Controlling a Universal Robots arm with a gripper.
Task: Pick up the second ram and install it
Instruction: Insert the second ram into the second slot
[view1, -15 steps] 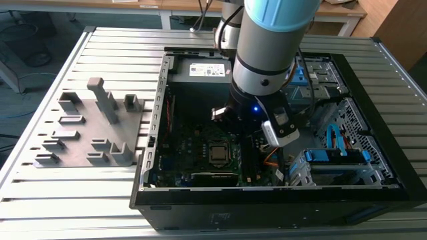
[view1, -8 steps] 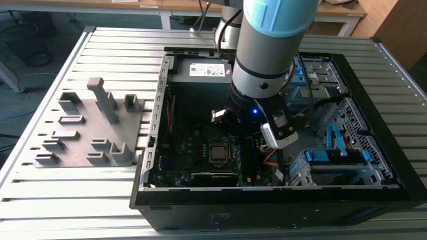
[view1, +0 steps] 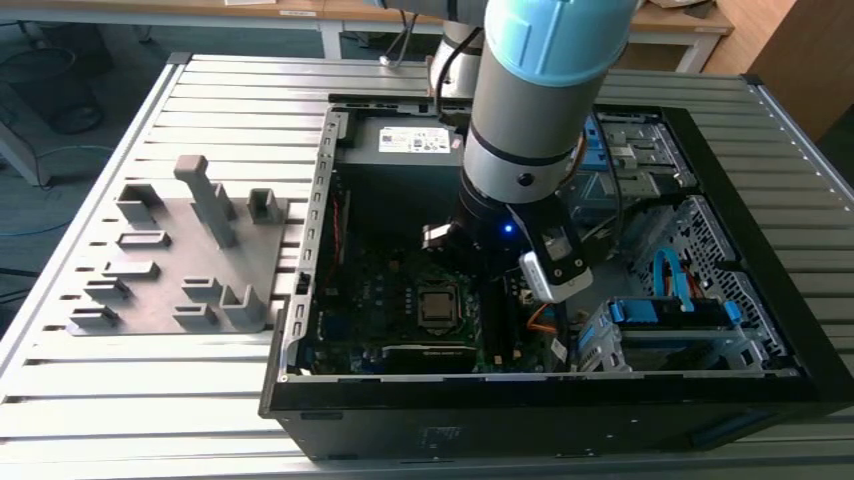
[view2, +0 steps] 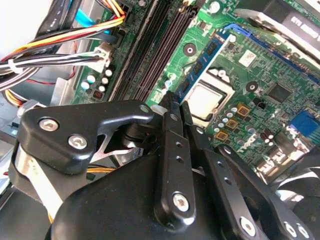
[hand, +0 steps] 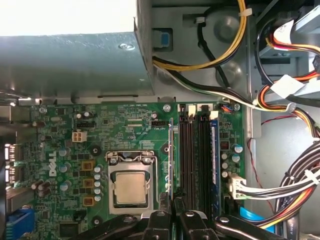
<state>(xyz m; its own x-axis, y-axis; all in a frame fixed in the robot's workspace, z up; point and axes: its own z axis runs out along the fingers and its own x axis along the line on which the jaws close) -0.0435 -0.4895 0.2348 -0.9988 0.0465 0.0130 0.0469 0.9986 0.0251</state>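
The second ram is a thin blue-green board with black chips, and my gripper is shut on one end of it. In the first wrist view the ram shows edge-on as a thin line running out from the gripper. It lies between the processor socket and the black memory slots, parallel to them. Whether it touches a slot I cannot tell. Another memory stick stands in the slot farthest from the socket. My arm reaches down into the open computer case.
Bundled cables run beside the slots. The grey power supply box borders the motherboard. A blue drive cage sits at the exterior view's right inside the case. A grey fixture plate with upright blocks lies on the slatted table beside the case.
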